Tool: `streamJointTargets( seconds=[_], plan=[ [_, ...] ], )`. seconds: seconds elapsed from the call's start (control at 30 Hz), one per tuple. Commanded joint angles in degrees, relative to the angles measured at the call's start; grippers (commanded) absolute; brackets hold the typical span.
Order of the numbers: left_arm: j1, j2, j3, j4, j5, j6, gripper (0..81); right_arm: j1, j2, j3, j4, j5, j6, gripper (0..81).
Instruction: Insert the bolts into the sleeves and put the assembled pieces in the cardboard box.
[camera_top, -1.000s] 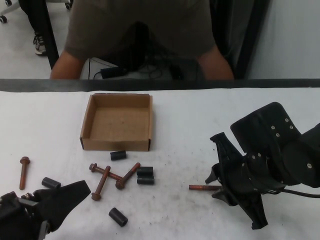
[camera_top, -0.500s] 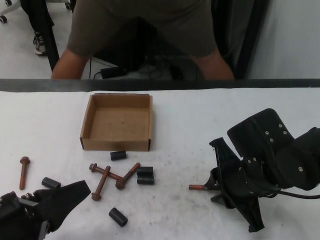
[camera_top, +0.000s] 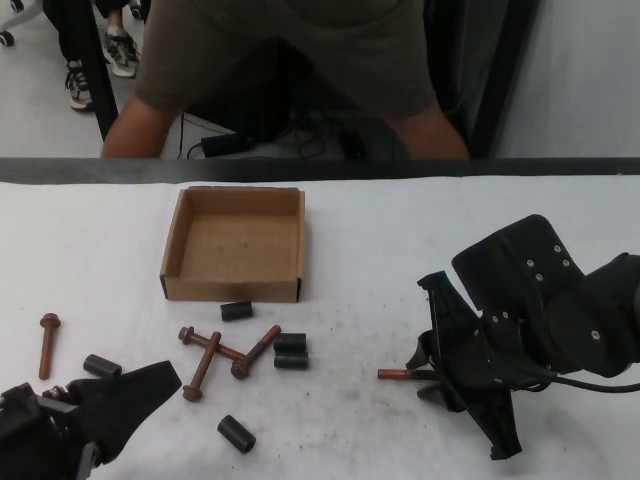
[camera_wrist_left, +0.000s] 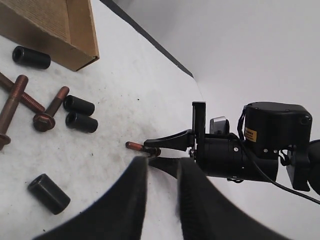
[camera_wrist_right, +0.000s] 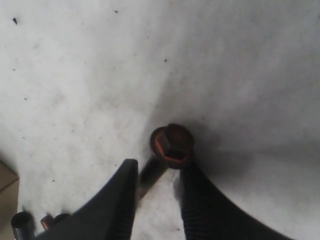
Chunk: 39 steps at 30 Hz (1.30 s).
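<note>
My right gripper is low over the bench at the right, open around a rusty bolt that lies on the white surface. In the right wrist view the bolt's hex head sticks out past the fingers. The left wrist view has the same bolt between the right gripper's tips. My left gripper hangs at the near left corner, its fingers close together with nothing between them. Three loose bolts cross each other in front of the empty cardboard box. Black sleeves lie beside them.
A single bolt and a sleeve lie at the far left. Another sleeve sits against the box front, and one lies nearer me. A person stands behind the bench's far edge.
My right gripper has slid left along the bolt and sunk a little, so less of the shank shows. The left arm has stayed put.
</note>
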Motion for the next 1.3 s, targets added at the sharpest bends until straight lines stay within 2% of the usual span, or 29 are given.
streamJointTargets(
  seconds=[0.0, 0.5, 0.6, 0.8, 0.97, 1.1, 1.27],
  plan=[
    [0.2, -0.2, -0.5, -1.2, 0.4, 0.6, 22.0, -0.6, 2.2, 0.1, 0.1, 0.4, 2.7, 28.8],
    [0.2, -0.2, -0.5, -1.2, 0.5, 0.6, 22.0, -2.7, 2.9, 0.1, 2.2, -1.5, 4.0, 28.8],
    [0.2, -0.2, -0.5, -1.2, 0.5, 0.6, 22.0, -2.8, 4.2, -0.1, 1.8, -3.8, 4.7, 28.4],
    [0.2, -0.2, -0.5, -1.2, 0.5, 0.6, 22.0, -2.8, 5.2, -0.1, 1.8, -6.2, 5.3, 19.0],
    [0.2, -0.2, -0.5, -1.2, 0.5, 2.8, 22.0, -2.8, 5.2, -0.1, 0.9, -6.5, 5.2, 0.1],
    [0.2, -0.2, -0.5, -1.2, 0.5, 2.8, 22.0, -2.8, 5.2, -0.1, -1.2, -7.3, 4.7, 0.0],
    [0.2, -0.2, -0.5, -1.2, 0.5, 3.2, 22.0, -2.8, 4.6, -0.1, -4.4, -9.5, 0.0, 0.0]
  ],
)
